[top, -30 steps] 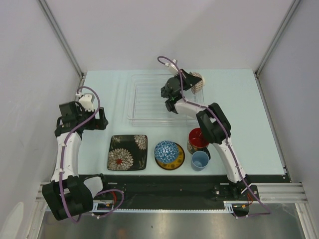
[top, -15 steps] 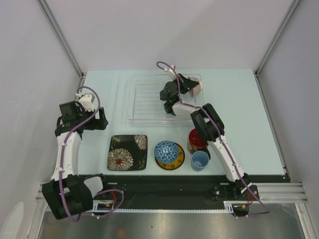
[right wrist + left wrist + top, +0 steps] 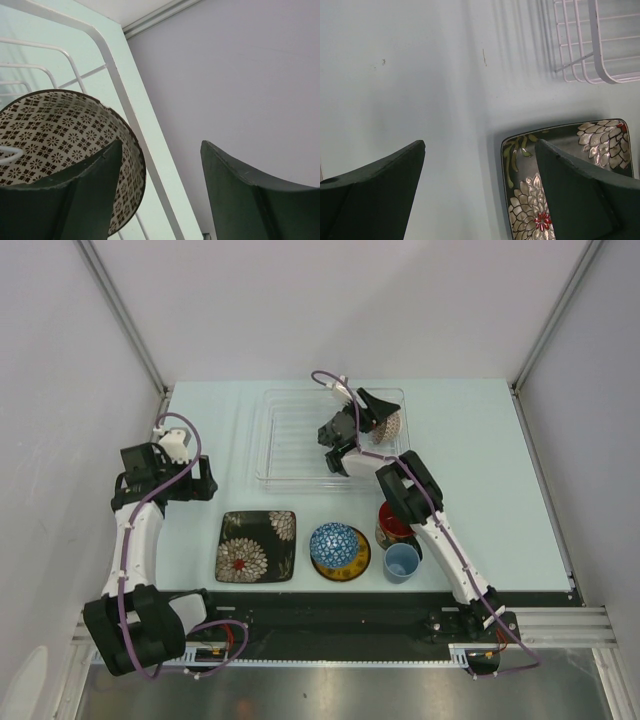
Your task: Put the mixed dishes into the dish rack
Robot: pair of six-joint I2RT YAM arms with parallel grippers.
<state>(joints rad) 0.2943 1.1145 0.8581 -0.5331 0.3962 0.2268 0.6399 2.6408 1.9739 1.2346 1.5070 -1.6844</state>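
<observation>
1. Since the frame a second before, the right claw [image 3: 161, 150] had dropped lower over the rack's far right corner and sprung apart, where it had been pinched on the rim of the cream-pink patterned bowl [image 3: 392, 422]. The left arm had not shifted.
2. We saw the pale blue counter [image 3: 480, 450] carrying everything.
3. The dish rack [image 3: 262, 440] sat at the far middle of the counter, its wire grid [image 3: 295, 435] bare on the left.
4. The right claw stood wide, one finger [image 3: 85, 195] inside the bowl and the other [image 3: 245, 200] well outside its wall.
5. The left claw [image 3: 480, 145] hung wide and held nothing, above bare counter just left of the plate.
6. The black square floral plate [image 3: 257, 546] lay flat on the near counter, in front of the rack's left end.
7. The cream-pink patterned bowl leaned on its side in the rack's far right corner, mouth toward the claw.
8. The blue patterned bowl [image 3: 335, 543] sat upside down on the yellow round saucer [image 3: 355, 566], right of the plate.
9. The dark mug [image 3: 392, 525], red inside, stood upright right of the saucer, partly under the right arm.
10. The small light-blue cup [image 3: 402, 561] stood upright just in front of the mug.
</observation>
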